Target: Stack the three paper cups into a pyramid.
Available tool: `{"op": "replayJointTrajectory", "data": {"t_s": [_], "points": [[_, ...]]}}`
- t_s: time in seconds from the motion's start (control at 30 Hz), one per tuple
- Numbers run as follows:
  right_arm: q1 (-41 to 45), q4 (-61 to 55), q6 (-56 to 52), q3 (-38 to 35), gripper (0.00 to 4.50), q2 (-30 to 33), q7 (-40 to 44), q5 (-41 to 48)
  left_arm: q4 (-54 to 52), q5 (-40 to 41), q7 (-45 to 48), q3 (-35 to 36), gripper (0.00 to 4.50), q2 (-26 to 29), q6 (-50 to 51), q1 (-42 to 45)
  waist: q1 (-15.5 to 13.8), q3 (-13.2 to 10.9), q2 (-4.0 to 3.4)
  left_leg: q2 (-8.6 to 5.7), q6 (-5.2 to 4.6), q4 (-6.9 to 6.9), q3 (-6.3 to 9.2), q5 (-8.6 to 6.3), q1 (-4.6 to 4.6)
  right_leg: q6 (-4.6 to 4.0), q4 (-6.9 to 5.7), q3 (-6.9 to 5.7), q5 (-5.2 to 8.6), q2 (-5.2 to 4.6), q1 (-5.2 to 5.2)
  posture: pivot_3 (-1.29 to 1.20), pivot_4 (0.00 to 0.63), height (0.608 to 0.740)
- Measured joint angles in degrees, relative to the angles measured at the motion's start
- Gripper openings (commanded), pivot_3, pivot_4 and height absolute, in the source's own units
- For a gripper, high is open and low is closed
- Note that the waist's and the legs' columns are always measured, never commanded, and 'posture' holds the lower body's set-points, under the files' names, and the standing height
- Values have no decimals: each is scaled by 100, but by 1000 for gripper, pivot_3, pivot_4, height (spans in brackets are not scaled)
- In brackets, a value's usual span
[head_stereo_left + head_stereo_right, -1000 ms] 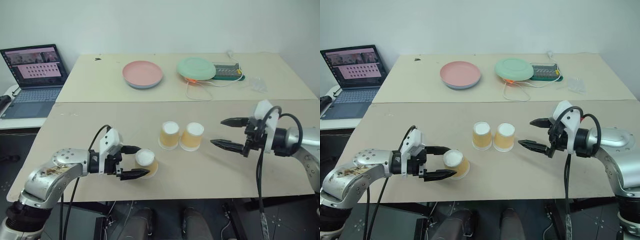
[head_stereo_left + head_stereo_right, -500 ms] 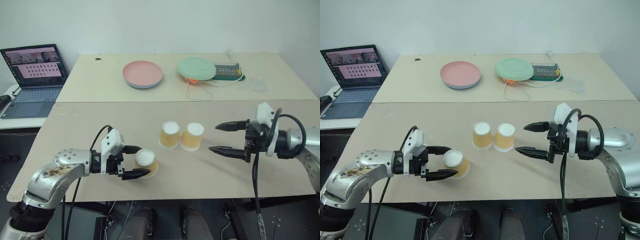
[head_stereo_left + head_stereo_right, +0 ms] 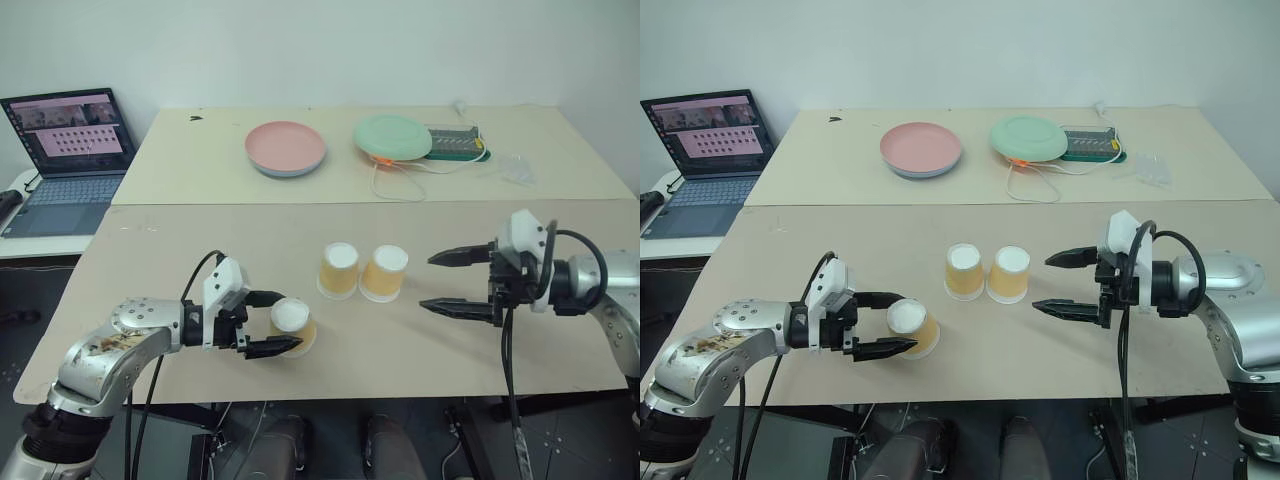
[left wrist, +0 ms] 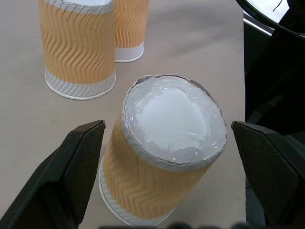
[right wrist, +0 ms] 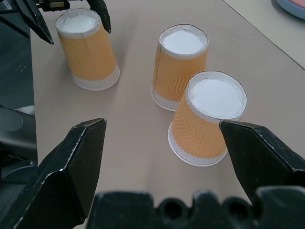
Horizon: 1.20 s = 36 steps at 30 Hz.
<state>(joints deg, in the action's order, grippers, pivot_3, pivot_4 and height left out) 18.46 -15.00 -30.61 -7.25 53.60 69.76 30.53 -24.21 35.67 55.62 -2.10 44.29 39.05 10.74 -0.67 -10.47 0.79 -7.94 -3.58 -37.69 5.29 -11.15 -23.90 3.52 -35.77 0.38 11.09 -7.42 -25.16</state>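
Three yellow-orange paper cups stand upside down, white bases up, on the near table. Two of them stand side by side, almost touching, at mid-table. The third cup stands alone to their left, nearer the front edge. My left gripper is open and straddles this lone cup; its fingers flank the cup with a gap on each side. My right gripper is open and empty, hovering just right of the pair and pointing at the nearer cup.
On the far table sit a pink plate, a green plate, a green box with cables and a clear plastic wrap. A laptop sits on a side surface at far left. The lone cup is close to the table's front edge.
My right gripper has turned to point more squarely at the pair of cups and shifted slightly toward them. The left gripper and all three cups have stayed put.
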Motion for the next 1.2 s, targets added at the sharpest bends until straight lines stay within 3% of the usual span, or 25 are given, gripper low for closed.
{"op": "replayJointTrajectory", "data": {"t_s": [0.1, 0.13, 0.17, 0.67, 0.77, 0.9, 1.03, 1.1, 1.2], "points": [[0, 13, 16, 1, 4425, 0, 0, -10, 21, -36, -39, 0, 4500, -8, 0, 3, -1, 0, 0, 0, 0, 0, 0, 0, 0, 0, -1, 0, 0, 0, -1, 0, 150, 718], [0, 28, 20, 1, 4500, 0, -1, -15, 32, -45, -48, 0, 4013, -13, 0, 13, -1, 0, 0, 0, 0, 0, 0, 0, 0, 0, 0, 0, 0, 0, 0, 0, 150, 718], [0, 40, 21, 2, 4500, 0, -2, -19, 34, -63, -53, 0, 3838, -18, 0, 29, -1, 0, 0, 0, 0, 0, 0, 0, 0, 0, 0, 0, 0, 0, 0, 0, 150, 718], [2, 84, 47, 3, 4500, -1, -25, -123, 131, -93, 37, 66, 3838, -49, 84, 395, -1, 0, 0, 0, 0, -3, 0, 0, 0, 0, -1, -2, 0, 2, 0, 0, 150, 718], [32, 89, 50, 15, 4500, -2, -44, -132, 323, 198, 312, 305, 3838, 261, 263, 959, 0, -1, 1, 0, 0, -6, 1, 0, 0, 0, -6, -5, 0, 5, -2, 0, 150, 718], [99, 151, 78, 52, 4500, -9, -80, -205, 1274, 525, 1050, 515, 3838, 910, 577, 2567, 3, -12, 20, -1, 1, -16, 5, 1, -8, 1, -9, -14, 0, 33, -7, 0, 150, 718], [115, 233, 169, 165, 4500, -54, -123, -273, 2801, 631, 1615, 511, 3838, 849, 833, 4472, 0, -13, 22, -10, -14, -17, 1, -4, -8, 2, -8, -8, -6, 30, -3, 0, 150, 718], [129, 233, 187, 200, 4500, -91, -147, -283, 3286, 405, 1915, 258, 3838, 758, 698, 4832, 3, -13, 21, -12, -17, -18, 1, -5, -7, -26, -9, -3, -24, 30, -5, 0, 150, 718], [122, 228, 189, 199, 4500, -92, -234, -304, 3602, -57, 2355, -269, 3838, 653, 313, 4659, 46, -13, 21, -10, -19, -17, 0, -6, -13, -33, -13, 5, -28, 33, -16, 0, 150, 718]]}}
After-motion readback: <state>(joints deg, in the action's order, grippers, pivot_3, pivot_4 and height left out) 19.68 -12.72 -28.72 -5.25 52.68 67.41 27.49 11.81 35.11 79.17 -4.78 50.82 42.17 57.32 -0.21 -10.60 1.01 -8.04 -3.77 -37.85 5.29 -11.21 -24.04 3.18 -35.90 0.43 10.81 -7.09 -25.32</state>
